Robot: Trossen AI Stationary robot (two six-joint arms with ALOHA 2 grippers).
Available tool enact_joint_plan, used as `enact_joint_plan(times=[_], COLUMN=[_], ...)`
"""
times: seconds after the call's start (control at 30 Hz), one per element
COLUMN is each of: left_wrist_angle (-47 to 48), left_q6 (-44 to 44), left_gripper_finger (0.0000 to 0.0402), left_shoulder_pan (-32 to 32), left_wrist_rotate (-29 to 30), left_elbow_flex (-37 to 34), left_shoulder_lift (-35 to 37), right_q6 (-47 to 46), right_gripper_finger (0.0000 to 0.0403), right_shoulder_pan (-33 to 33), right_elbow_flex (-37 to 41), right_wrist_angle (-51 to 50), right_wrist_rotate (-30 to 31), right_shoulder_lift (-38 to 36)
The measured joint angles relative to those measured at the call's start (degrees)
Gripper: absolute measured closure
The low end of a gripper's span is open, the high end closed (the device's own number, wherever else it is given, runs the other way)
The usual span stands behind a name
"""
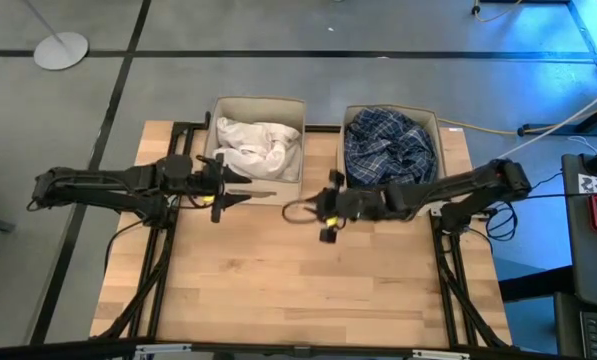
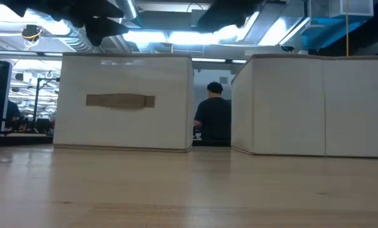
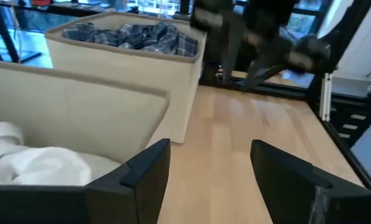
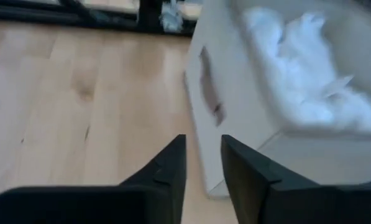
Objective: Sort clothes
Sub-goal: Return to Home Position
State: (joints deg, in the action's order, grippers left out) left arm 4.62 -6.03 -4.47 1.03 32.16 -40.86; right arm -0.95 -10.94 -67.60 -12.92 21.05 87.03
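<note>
Sort looks done. White shirts (image 1: 253, 148) sit bunched in left box (image 1: 259, 100); plaid shirt (image 1: 388, 145) is heaped in right box (image 1: 390, 108), up to the rim. No other garment shows, and anything under the plaid is hidden. Whites apart from colours, so the split reads as intended. No cloth on table (image 1: 308, 290).

Left gripper (image 1: 246, 195) hovers just in front of left box's front wall, near its right corner, fingers about half open with nothing between them. Right gripper (image 1: 296, 212) hangs over bare wood in front of the gap between the boxes, fingers a narrow gap apart, nothing held. Both empty, which fits a retreat to home rather than another pick.

Clearance: the two grippers are near each other at mid-table, tips facing. That's the tight spot. My call: each arm pulls back along its own side, away from the other. Left one also has to clear the box wall, which is soft fabric and would likely shove easily. Front half of the table is open wood, plenty of room. A person (image 2: 213, 117) shows beyond the table, through the gap between the boxes, well apart from the arms.
</note>
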Motion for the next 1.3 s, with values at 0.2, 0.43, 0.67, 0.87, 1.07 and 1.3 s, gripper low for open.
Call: enact_joint_plan(times=[0.2,0.43,0.67,0.87,1.07,1.3], left_wrist_angle=[2.13,2.66,-4.20,-13.39,-21.03,-22.18], left_q6=[0.36,0.40,-2.27,-4.96,-6.22,-3.81], left_gripper_finger=[0.0188,0.0188,0.0188,0.0188,0.0188,0.0188], left_shoulder_pan=[0.02,0.20,1.75,4.18,5.25,4.83], left_wrist_rotate=[2.64,2.66,2.63,2.78,2.69,1.96], left_elbow_flex=[0.00,-0.70,-8.75,-16.76,-20.68,-19.73], left_shoulder_lift=[2.11,5.59,9.84,14.15,15.16,17.57], right_q6=[2.73,-0.58,-5.47,-7.93,-7.43,-7.58], right_gripper_finger=[0.0367,0.0394,0.0385,0.0384,0.0398,0.0394], right_shoulder_pan=[3.64,1.55,-5.38,-9.82,-7.78,-0.41], right_elbow_flex=[-2.23,11.48,29.86,41.20,46.67,46.60], right_wrist_angle=[-7.19,-1.61,13.57,26.04,39.19,40.42], right_wrist_rotate=[-5.89,-13.67,-14.07,-14.61,-18.38,-26.41], right_shoulder_lift=[-11.60,-30.14,-43.44,-45.45,-40.45,-39.44])
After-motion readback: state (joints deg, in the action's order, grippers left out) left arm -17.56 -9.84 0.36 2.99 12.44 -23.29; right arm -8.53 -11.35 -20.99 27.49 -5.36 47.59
